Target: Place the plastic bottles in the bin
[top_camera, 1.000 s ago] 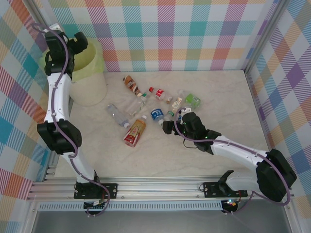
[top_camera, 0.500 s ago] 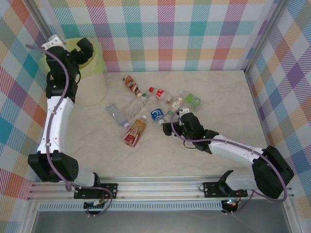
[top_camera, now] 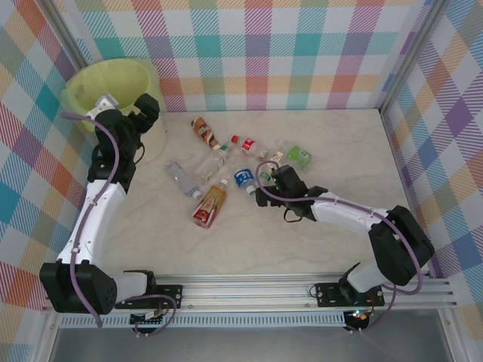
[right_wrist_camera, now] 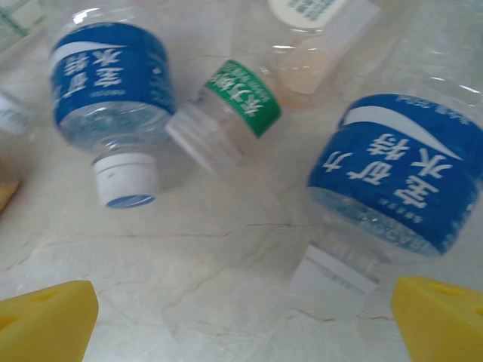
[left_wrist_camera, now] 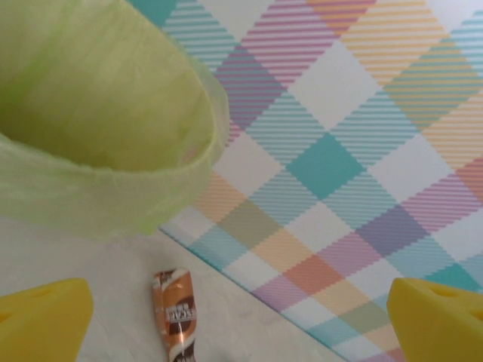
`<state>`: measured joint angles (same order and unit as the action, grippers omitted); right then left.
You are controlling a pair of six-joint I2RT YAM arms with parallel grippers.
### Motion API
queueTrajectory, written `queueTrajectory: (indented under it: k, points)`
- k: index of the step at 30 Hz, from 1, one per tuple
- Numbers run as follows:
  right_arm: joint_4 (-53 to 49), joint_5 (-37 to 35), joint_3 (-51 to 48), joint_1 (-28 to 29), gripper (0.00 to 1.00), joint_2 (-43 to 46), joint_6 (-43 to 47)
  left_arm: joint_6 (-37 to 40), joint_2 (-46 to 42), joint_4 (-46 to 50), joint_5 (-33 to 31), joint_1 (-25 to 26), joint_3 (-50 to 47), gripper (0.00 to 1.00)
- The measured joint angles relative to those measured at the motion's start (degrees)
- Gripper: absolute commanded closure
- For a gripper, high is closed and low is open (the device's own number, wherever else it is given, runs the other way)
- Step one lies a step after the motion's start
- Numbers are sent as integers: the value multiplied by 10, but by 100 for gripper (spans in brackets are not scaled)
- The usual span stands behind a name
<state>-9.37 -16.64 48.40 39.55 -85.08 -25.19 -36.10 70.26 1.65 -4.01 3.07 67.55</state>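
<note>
Plastic bottles (right_wrist_camera: 407, 173): just ahead of right gripper (right_wrist_camera: 241, 324), caps toward it
right gripper: fingers apart, empty
left gripper (top_camera: 146, 113): apart, by bin (top_camera: 73, 92)

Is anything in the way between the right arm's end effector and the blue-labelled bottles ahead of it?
Nothing visible does. The right end effector is open, and bare table lies between its fingertips and the white-capped blue-labelled bottle and the other blue-labelled bottle beside it.
</note>
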Motion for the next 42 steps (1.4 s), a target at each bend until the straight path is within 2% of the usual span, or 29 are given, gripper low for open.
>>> queueTrajectory:
  k: [5,8,19,36,42]
  points:
    - [-37,-39,17,-2,2,-38,-101,-8,-17,11,9,28,-40,0]
    - [-49,-56,17,-2,9,-58,-147,-8,-21,21,12,29,-57,0]
    - [-21,-124,2,-2,26,-85,-238,-5,-50,64,12,29,-86,0]
    - [47,-159,-48,-2,53,-98,-245,-3,-51,89,21,29,-92,0]
    - [72,-159,-79,-2,71,-68,-224,-1,-46,89,48,29,-92,0]
